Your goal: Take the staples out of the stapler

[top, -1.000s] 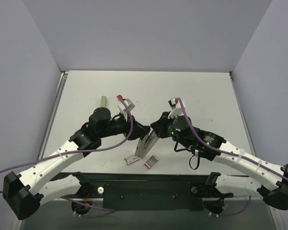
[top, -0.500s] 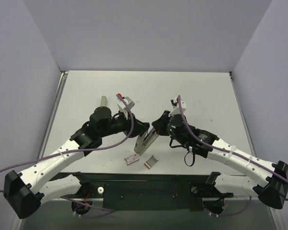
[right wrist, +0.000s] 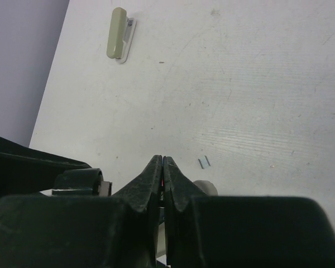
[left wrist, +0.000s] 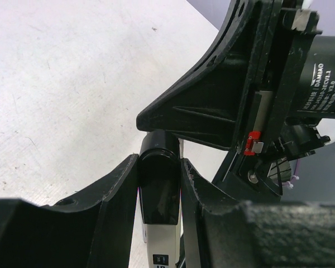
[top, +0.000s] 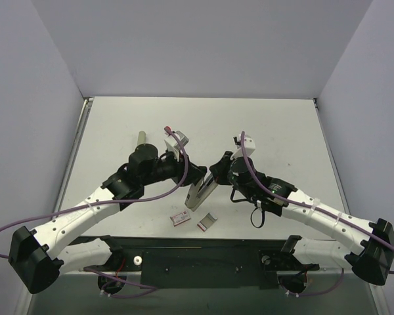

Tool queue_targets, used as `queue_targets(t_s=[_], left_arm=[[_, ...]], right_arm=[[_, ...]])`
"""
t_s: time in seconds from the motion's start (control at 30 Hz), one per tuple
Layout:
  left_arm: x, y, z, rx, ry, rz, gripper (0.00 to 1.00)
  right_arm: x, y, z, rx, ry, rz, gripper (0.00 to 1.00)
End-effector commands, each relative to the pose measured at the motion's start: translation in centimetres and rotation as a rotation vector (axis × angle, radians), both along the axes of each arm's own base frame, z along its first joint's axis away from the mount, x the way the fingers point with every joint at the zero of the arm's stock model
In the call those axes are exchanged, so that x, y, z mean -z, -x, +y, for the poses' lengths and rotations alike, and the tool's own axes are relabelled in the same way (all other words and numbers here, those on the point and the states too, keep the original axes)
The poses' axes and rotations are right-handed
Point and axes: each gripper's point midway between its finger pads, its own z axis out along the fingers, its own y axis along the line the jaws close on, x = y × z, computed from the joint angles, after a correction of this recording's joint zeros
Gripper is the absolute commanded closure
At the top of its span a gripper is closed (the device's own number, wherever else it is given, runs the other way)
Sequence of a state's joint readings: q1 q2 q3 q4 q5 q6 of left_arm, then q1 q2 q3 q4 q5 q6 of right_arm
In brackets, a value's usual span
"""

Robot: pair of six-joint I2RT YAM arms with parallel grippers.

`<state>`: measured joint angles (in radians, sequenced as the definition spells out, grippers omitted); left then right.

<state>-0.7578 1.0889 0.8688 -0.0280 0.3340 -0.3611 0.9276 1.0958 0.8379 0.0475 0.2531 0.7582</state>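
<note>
My left gripper (top: 197,177) is shut on the stapler (top: 198,195), a slim silvery bar held tilted above the table. In the left wrist view its black end (left wrist: 159,190) sits clamped between my fingers (left wrist: 120,192). My right gripper (top: 214,175) is shut, its tips right at the stapler's black upper end. In the right wrist view the right gripper (right wrist: 163,160) shows only a thin reddish sliver between the closed tips. A tiny silvery strip of staples (right wrist: 204,162) lies on the table just beyond it.
A small red-and-white box (top: 179,218) and a small grey box (top: 207,222) lie near the front edge below the stapler. A beige bar (top: 141,139) lies at the back left and also shows in the right wrist view (right wrist: 117,40).
My right arm has dipped a little, keeping its shut gripper at the stapler's end. My left arm shifted slightly right, still holding the stapler.
</note>
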Motion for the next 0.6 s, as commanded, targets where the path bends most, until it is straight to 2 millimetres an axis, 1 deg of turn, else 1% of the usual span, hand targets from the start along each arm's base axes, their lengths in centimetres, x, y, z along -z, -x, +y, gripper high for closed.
queue_targets(t_s=[0.0,0.17,0.2,0.23,0.27,0.3,0.4,0.47,0.57], left_arm=[[-11.2,-1.9,-0.2,-0.073,0.247,-0.248,1.0],[-13.5,-2.3,0.6,-0.128,0.303,-0.306,1.0],[-13.5,-2.5,0.8,-0.14,0.307,-0.309,1.0],[-14.1,-2.7,0.9,-0.154,0.321,-0.323,1.0],[-14.1,-2.8,0.9,-0.159,0.323,-0.323,1.0],[-14.5,-3.0,1.1,-0.171,0.336,-0.336,1.0],[-14.7,-3.6,1.1,-0.199,0.35,-0.342,1.0],[-15.3,-3.9,1.2,-0.218,0.383,-0.355,1.0],[-15.3,-4.3,1.1,-0.234,0.407,-0.354,1.0]], right_arm=[[3.4,0.5,-1.0,0.012,0.078,0.042,1.0],[5.8,0.8,-1.8,0.029,0.109,0.067,1.0],[6.0,0.8,-1.9,0.035,0.111,0.07,1.0],[6.4,0.9,-1.9,0.035,0.113,0.075,1.0],[6.6,0.9,-1.9,0.035,0.11,0.077,1.0],[6.9,0.9,-1.9,0.035,0.109,0.082,1.0],[7.4,1.0,-1.3,0.024,0.094,0.092,1.0],[7.6,1.1,-0.8,0.008,0.088,0.097,1.0],[7.7,1.1,0.1,-0.012,0.074,0.102,1.0]])
